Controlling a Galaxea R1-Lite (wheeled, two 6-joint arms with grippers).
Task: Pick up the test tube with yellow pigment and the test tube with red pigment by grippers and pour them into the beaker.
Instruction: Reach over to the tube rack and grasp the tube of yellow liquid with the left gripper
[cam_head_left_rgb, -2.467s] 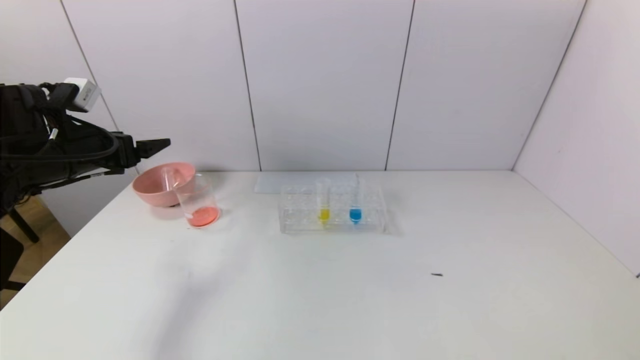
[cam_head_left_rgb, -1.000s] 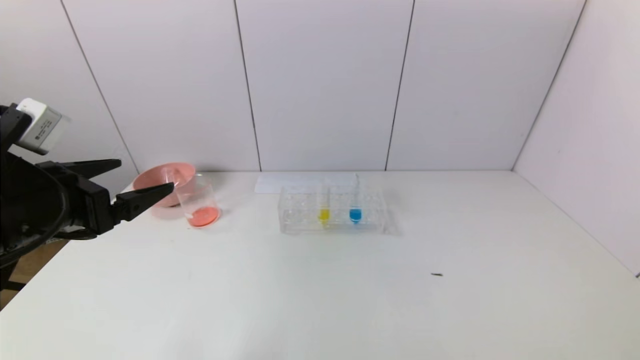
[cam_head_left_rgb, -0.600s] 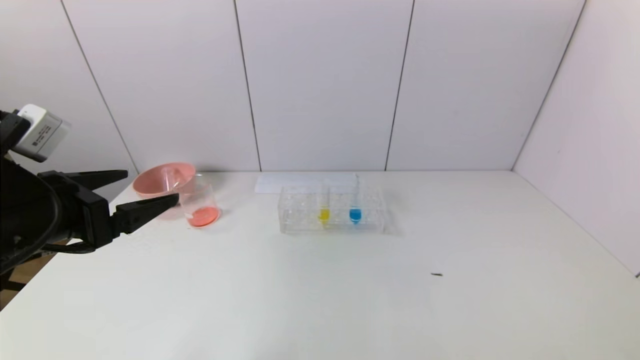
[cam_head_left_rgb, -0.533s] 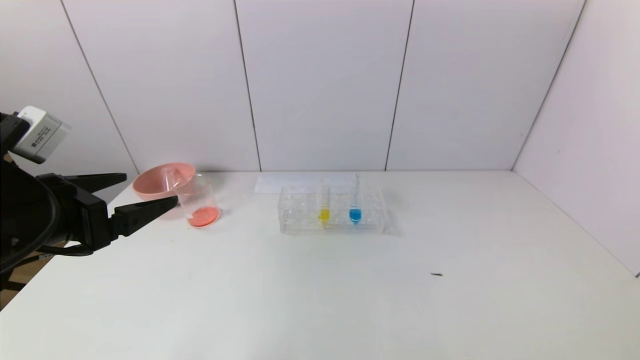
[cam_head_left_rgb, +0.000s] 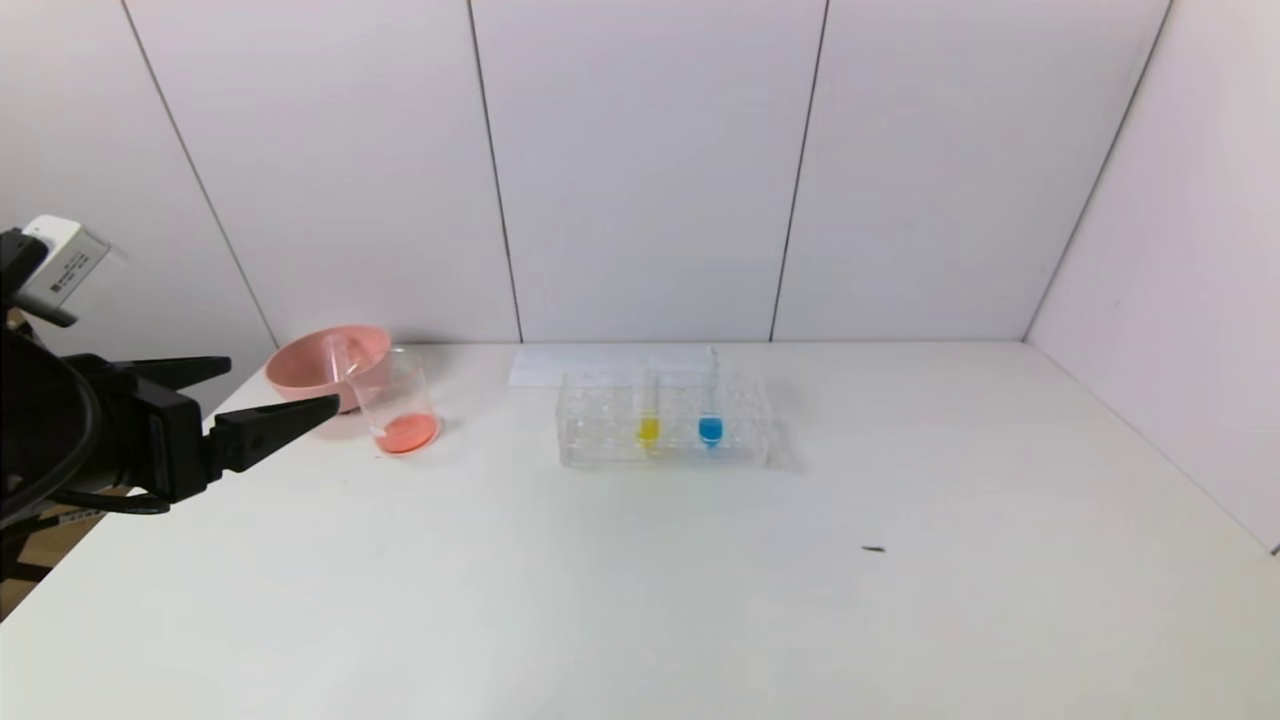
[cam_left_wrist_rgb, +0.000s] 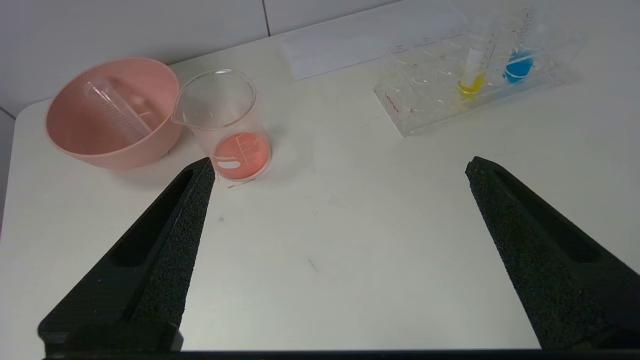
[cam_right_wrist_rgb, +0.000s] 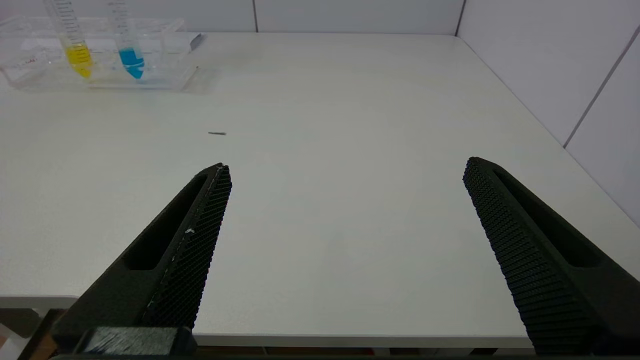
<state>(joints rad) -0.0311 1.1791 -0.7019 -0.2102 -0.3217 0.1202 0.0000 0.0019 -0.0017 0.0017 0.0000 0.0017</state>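
The test tube with yellow pigment (cam_head_left_rgb: 648, 412) stands upright in a clear rack (cam_head_left_rgb: 600, 440), beside a blue-liquid tube (cam_head_left_rgb: 710, 412). No tube holding red pigment shows. An empty clear tube (cam_head_left_rgb: 335, 352) lies in the pink bowl (cam_head_left_rgb: 300, 385). The beaker (cam_head_left_rgb: 398, 395) stands next to the bowl with red-orange liquid at its bottom. My left gripper (cam_head_left_rgb: 283, 384) hangs open and empty just left of the beaker, over the table's left edge. In the left wrist view the left gripper (cam_left_wrist_rgb: 340, 162) faces the beaker (cam_left_wrist_rgb: 220, 107). The right gripper (cam_right_wrist_rgb: 345, 165) is open over the table's near edge, far from the yellow tube (cam_right_wrist_rgb: 75, 47).
A flat white sheet (cam_head_left_rgb: 580, 365) lies behind the rack. A small dark speck (cam_head_left_rgb: 874, 549) sits on the white table right of centre. Walls close the back and the right side. The table's left edge runs under my left arm.
The left gripper came toward me at the same height, then drew back leftward, still open. The beaker, bowl and rack have not moved.
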